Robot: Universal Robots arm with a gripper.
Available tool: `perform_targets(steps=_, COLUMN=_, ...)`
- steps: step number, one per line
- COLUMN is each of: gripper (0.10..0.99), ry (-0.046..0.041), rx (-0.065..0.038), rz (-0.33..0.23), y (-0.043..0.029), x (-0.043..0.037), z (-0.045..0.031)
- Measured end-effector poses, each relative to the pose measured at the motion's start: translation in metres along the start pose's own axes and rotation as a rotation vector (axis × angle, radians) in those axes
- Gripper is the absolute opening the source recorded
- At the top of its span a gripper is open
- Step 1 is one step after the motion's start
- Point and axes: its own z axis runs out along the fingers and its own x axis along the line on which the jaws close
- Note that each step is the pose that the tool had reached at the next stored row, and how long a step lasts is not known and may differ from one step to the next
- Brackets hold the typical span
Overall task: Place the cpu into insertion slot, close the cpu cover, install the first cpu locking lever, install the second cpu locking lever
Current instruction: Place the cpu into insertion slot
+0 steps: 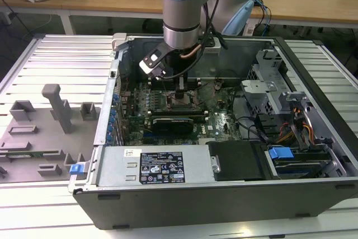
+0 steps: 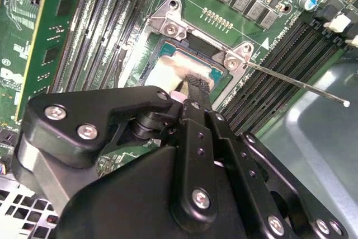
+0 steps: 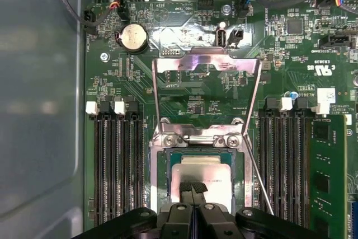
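Observation:
The cpu (image 3: 202, 169) lies flat in the insertion slot on the green motherboard, its pale metal top (image 2: 163, 70) showing in both wrist views. My gripper (image 3: 193, 187) is directly over it, fingertips (image 2: 197, 84) pressed together, shut on nothing, and resting on or just above the chip. The cpu cover (image 3: 207, 63) is swung open, a silvery frame standing back from its hinge beyond the socket. One thin locking lever (image 2: 296, 84) sticks out free at an angle beside the socket (image 3: 258, 178). In the exterior view the gripper (image 1: 180, 86) hangs inside the open computer case above the socket (image 1: 179, 102).
Black memory slots (image 3: 116, 166) flank the socket, with a green memory stick (image 3: 330, 177) on one side. A coin battery (image 3: 133, 36) and cables sit beyond the cover. The case wall (image 3: 39, 110) is close by. A grey fixture (image 1: 53, 110) stands at the exterior view's left.

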Motion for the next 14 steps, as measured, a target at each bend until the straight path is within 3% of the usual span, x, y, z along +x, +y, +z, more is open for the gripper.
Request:
perform_targets(steps=8, gripper=0.106, ry=-0.0043, rx=0.000, rz=0.000, y=0.0013, x=0.0012, z=-0.0256)
perform_targets(steps=12, gripper=0.106, ry=-0.0217, rx=0.000, rz=-0.001, y=0.0021, x=0.0012, z=-0.0355)
perform_targets(steps=14, gripper=0.106, ry=-0.0279, rx=0.000, rz=-0.001, y=0.0026, x=-0.0006, z=-0.0362)
